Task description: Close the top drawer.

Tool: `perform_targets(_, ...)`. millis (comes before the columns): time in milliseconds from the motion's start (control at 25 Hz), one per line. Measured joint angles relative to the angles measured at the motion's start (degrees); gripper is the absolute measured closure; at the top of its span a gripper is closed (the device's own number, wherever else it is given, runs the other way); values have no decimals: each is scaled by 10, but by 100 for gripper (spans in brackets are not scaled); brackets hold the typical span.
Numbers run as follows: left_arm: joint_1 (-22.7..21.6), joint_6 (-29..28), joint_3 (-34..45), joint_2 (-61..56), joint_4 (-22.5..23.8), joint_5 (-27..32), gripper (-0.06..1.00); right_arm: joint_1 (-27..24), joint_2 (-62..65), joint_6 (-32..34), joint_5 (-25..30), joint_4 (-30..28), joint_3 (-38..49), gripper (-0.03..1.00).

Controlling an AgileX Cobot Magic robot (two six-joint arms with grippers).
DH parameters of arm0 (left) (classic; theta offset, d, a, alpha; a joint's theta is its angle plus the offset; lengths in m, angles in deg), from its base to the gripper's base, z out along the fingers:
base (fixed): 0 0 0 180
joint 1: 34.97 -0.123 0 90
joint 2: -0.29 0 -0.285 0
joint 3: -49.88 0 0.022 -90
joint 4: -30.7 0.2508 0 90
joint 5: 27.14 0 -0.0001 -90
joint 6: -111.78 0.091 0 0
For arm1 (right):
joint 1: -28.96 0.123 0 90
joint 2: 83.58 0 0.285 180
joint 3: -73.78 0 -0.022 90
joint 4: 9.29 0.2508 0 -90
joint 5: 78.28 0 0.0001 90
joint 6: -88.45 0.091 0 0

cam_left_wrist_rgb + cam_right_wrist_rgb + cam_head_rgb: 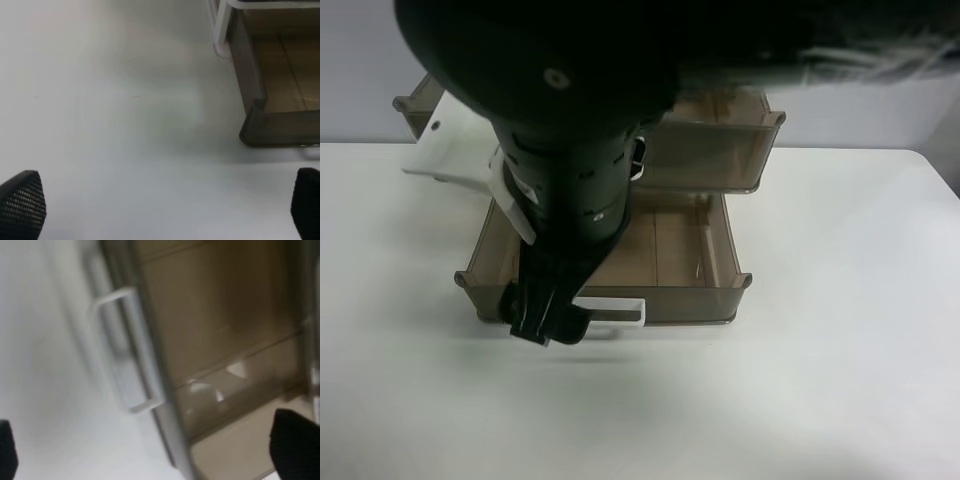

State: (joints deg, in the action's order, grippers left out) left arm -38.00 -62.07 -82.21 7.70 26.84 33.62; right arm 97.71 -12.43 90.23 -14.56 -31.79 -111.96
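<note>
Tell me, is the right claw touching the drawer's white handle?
Apart. In the right wrist view the white handle sits well clear of both fingertips of the open right gripper.

This looks like a robot lab test bench. A plain white desk point(840, 380) fills the lower frame and a pale blank wall point(355, 60) runs along the top. A black robot arm point(570, 150) hangs over a brown plastic drawer unit point(690, 250) at centre.
</note>
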Motion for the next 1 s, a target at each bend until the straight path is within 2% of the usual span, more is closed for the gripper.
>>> perform_targets(440, 0, 0, 0, 0, 0, 0, -5, -95, 0, -31, -99, 5, -9, -3)
perform_targets(680, 0, 0, 0, 0, 0, 0, -5, -155, -1, -43, -171, 37, -9, -3)
perform_targets(1000, 0, 0, 0, 0, 0, 0, -5, -212, -15, -53, -221, 70, -9, -3)
